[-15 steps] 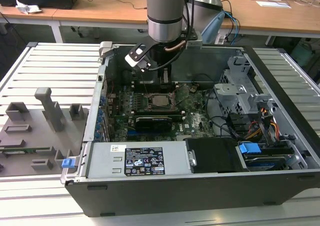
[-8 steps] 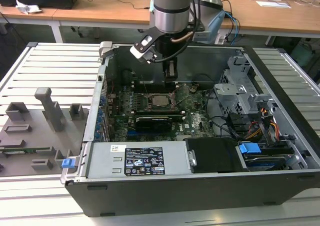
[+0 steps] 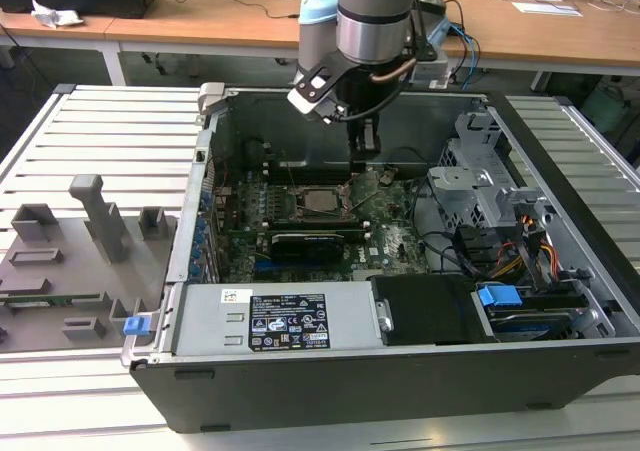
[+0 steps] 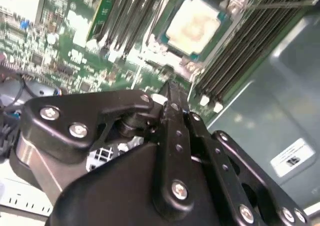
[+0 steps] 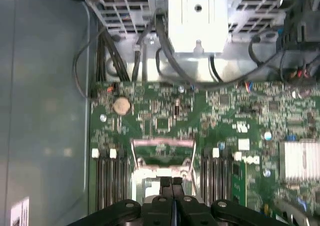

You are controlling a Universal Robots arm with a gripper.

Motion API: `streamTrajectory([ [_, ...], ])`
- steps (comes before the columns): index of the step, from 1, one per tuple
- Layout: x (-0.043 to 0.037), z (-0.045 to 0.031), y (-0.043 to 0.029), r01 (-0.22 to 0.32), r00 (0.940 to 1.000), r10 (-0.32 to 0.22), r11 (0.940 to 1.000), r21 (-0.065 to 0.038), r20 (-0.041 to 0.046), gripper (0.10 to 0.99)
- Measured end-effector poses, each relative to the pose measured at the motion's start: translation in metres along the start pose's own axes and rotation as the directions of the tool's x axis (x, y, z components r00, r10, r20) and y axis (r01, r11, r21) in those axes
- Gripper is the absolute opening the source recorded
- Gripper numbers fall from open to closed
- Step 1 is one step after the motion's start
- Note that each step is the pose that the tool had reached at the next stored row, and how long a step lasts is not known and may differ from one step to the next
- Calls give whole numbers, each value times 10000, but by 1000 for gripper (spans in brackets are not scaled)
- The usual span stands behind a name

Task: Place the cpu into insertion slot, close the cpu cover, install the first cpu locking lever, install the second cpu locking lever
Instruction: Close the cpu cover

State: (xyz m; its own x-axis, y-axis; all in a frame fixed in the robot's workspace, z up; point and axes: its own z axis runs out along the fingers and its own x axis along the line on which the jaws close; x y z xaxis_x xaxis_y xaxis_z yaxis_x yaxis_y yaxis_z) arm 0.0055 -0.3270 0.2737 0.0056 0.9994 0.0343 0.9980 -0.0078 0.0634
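Note:
The cpu (image 3: 322,201) lies flat in the insertion slot (image 3: 297,193) on the green motherboard inside the open computer case. Its silvery top (image 4: 194,23) shows in the second wrist view, with the metal frame of the cpu cover (image 4: 226,1) standing open beside it. A thin metal lever rod (image 4: 282,4) sticks out from one corner of the socket. My gripper (image 3: 362,166) hangs above the board just to the exterior view's right of the socket. Its black fingers are pressed together, shut, with nothing between them (image 4: 168,85) (image 5: 171,182). The socket's bracket (image 5: 162,145) lies just beyond the fingertips.
Long black memory slots (image 4: 250,50) flank the socket. A black card (image 3: 305,239) lies nearer the camera, then the power supply (image 3: 290,321). A metal drive cage (image 3: 480,186) and cables (image 3: 520,251) fill the case's right side. Grey fixtures (image 3: 60,261) stand outside on the left.

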Motion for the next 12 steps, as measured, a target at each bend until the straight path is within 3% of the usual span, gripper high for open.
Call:
streamTrajectory([
  [3, 0, 32, 67, 359, 9994, -359, 9994, 20, -23, 106],
  [6, 14, 86, 237, 387, 9992, -387, 9992, 131, -27, 106],
  [12, 47, 117, 377, 363, 9993, -363, 9991, 239, -30, 106],
])
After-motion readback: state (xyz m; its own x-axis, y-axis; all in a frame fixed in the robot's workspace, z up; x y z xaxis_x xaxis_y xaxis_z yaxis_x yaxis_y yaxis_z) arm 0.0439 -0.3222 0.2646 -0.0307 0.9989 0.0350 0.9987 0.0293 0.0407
